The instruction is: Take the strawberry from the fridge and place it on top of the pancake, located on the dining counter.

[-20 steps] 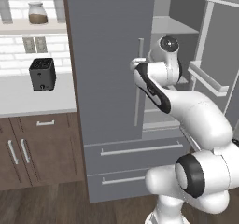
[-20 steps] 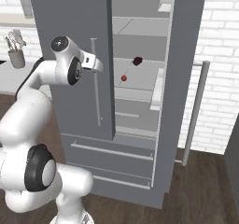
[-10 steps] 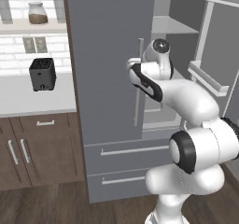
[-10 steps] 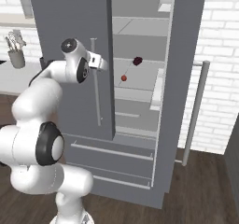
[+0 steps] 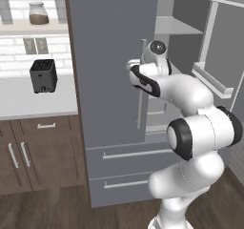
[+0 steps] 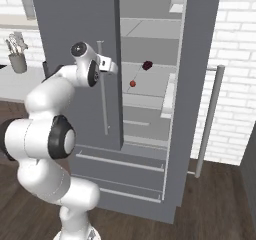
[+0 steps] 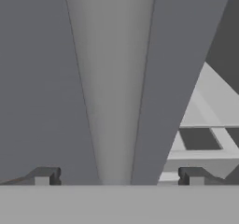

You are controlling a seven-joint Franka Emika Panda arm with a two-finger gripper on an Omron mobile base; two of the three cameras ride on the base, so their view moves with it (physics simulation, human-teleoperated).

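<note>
The fridge (image 6: 80,29) stands with its right door swung wide and its left door shut, two drawers below. Inside, on a pale shelf at mid height, the strawberry (image 6: 132,83) sits near the front edge, with a darker maroon lump (image 6: 147,65) just beyond it to the right. The gripper (image 7: 119,175) is raised in front of the closed left door, right at its long vertical handle (image 7: 112,87); the jaws are spread wide, one fingertip on each side of the handle, pinching nothing. To the left of the fridge a black toaster (image 5: 43,75) rests on the white countertop (image 5: 28,101) over brown cabinets.
</note>
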